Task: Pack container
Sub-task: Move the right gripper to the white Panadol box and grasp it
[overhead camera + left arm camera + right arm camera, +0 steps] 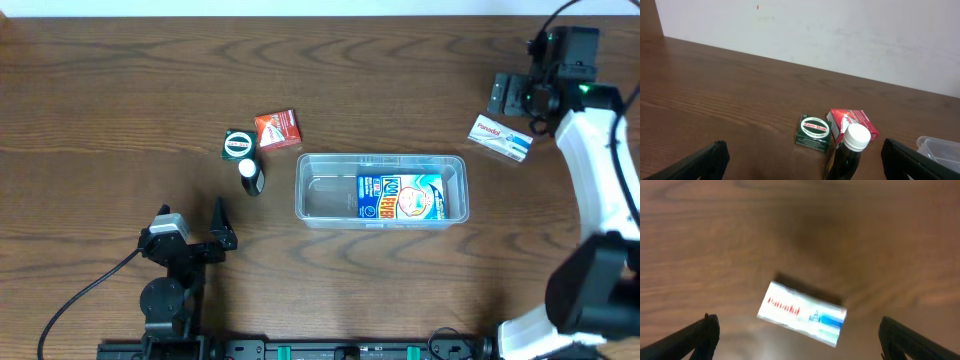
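Observation:
The clear plastic container (380,158) lies in the middle of the table, and a corner of it shows in the left wrist view (940,149). A blue Kool Fever box (400,197) lies inside it. A white Panadol box (500,138) lies to the right of the container. My right gripper (517,98) is open and empty above it, with the box (802,312) between the fingers (797,327) in the right wrist view. My left gripper (190,215) is open and empty at the front left. It faces a dark bottle with a white cap (850,150).
Left of the container stand a red box (278,129), a green Zam-Buk box (238,145) and the white-capped bottle (250,175). The red box (852,122) and the Zam-Buk box (814,132) also show in the left wrist view. A white wall stands behind the table.

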### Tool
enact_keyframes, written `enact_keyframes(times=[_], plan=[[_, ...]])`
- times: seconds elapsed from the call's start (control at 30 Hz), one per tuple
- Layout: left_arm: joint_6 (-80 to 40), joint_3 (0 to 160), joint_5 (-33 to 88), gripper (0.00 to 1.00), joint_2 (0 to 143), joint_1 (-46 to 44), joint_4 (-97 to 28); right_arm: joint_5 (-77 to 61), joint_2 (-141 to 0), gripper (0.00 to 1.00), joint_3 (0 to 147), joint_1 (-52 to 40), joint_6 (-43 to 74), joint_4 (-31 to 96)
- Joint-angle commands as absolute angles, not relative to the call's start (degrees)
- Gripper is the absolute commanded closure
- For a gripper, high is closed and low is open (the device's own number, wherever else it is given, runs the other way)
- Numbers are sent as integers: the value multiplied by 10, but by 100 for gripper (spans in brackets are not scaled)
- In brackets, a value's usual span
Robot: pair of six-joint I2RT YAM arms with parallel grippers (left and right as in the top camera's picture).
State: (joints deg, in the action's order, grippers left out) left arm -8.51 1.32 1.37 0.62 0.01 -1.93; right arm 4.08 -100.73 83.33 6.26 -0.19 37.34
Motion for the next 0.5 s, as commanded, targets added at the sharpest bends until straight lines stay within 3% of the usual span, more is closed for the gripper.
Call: enact_keyframes(times=[0.0,0.2,0.47], plan=[[-75,2,9,2,3,4,-40,40,-1061,1,839,63,-117,350],[-75,2,9,2,3,4,-40,41,-1138,1,839,64,-288,345],[-75,2,9,2,3,4,-40,38,-1180,1,839,70,-337,334]])
